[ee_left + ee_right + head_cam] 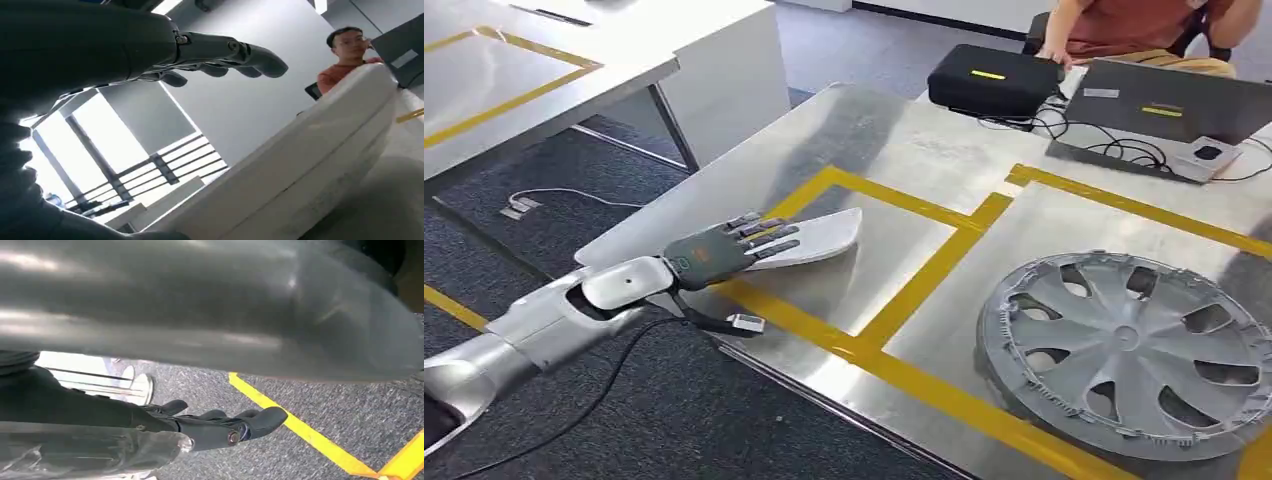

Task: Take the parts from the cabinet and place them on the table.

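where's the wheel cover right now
In the head view the wheel cover lies flat on the steel table, on the robot's right, inside the right-hand yellow-taped box, apart from the left hand.

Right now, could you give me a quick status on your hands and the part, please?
Left hand flat atop white part, fingers straight. Part still tilted, not fully down on table, inside taped box. Right hand low over carpet, holding nothing. Hubcap alongside, apart.

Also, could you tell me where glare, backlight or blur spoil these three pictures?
Head view: sharp, with soft glare on the steel table and sheen on the wheel cover. Left wrist view: bright window backlight leaves the left hand a dark shape; the white part looms close and soft. Right wrist view: a blurred grey surface covers the upper half; the right hand is sharper.
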